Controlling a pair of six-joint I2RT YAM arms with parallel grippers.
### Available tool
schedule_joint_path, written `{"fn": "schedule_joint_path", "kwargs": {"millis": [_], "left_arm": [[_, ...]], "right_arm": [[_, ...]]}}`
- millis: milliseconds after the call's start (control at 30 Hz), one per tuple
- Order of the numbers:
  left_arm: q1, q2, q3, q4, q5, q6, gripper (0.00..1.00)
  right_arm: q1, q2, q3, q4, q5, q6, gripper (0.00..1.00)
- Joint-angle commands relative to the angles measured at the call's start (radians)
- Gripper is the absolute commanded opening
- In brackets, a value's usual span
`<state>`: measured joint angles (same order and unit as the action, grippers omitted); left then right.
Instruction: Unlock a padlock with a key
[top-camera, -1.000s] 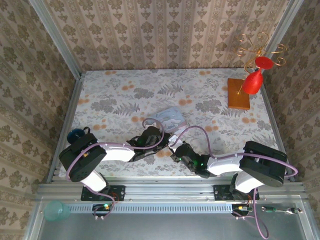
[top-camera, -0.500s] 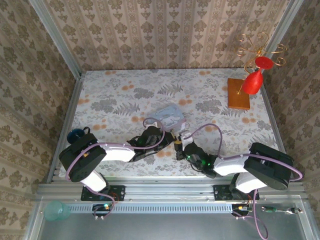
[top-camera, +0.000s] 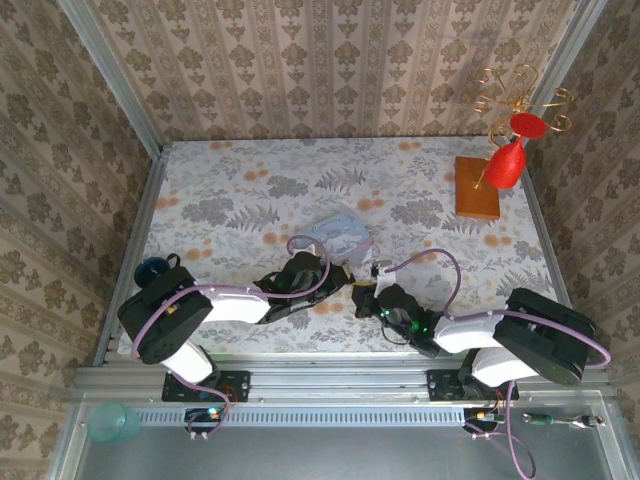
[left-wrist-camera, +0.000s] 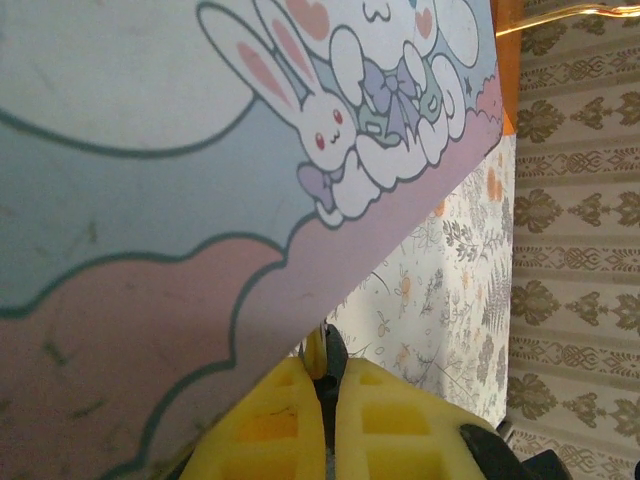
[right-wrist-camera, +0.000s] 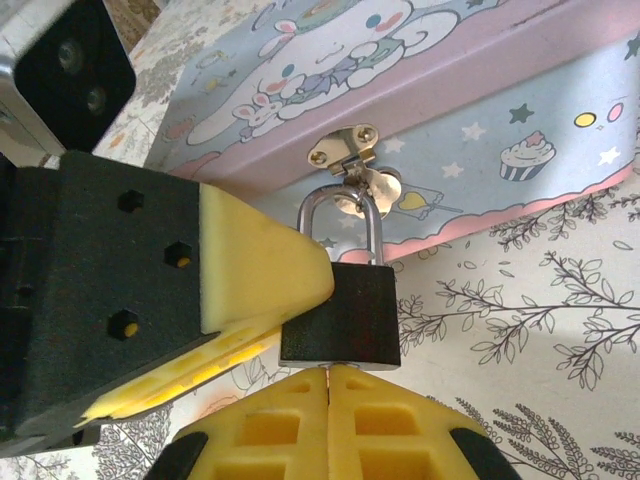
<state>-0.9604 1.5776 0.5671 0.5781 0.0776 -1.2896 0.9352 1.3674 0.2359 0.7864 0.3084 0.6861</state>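
Two claws meet near the front edge of the table (top-camera: 220, 200). The right claw (right-wrist-camera: 328, 385) has its yellow fingers pressed flat together just under the padlock (right-wrist-camera: 340, 318); whether anything is pinched between them cannot be told. The left claw (left-wrist-camera: 326, 385) is closed too, clamped on one side of the padlock's body, with a dark sliver showing between its fingertips in its own wrist view. The padlock has a black body and a silver shackle seated in it, and it hangs upright from the hasp (right-wrist-camera: 343, 152) on the side of a pastel cartoon tin (right-wrist-camera: 470, 60). Well beyond, at the far right, a wooden block (top-camera: 477, 187) carries a wire stand (top-camera: 520, 95) with a red wine glass hanging upside down.
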Motion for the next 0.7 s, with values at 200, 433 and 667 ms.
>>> {"fn": "schedule_joint_path", "kwargs": {"millis": [200,433,667], "left_arm": [[0.011,0.007,-0.013,0.011,-0.012,0.018,0.0],[0.01,-0.003,0.006,-0.073,-0.033,0.085,0.0],[-0.012,-0.059,0.029,-0.329,-0.218,0.254,0.0]], "right_arm": [[-0.041,-0.129,0.0,-0.14,0.018,0.037,0.33],[-0.13,-0.36,-0.012,-0.391,-0.001,0.033,0.48],[-0.153,-0.515,-0.041,-0.524,0.011,0.046,0.53]]}}
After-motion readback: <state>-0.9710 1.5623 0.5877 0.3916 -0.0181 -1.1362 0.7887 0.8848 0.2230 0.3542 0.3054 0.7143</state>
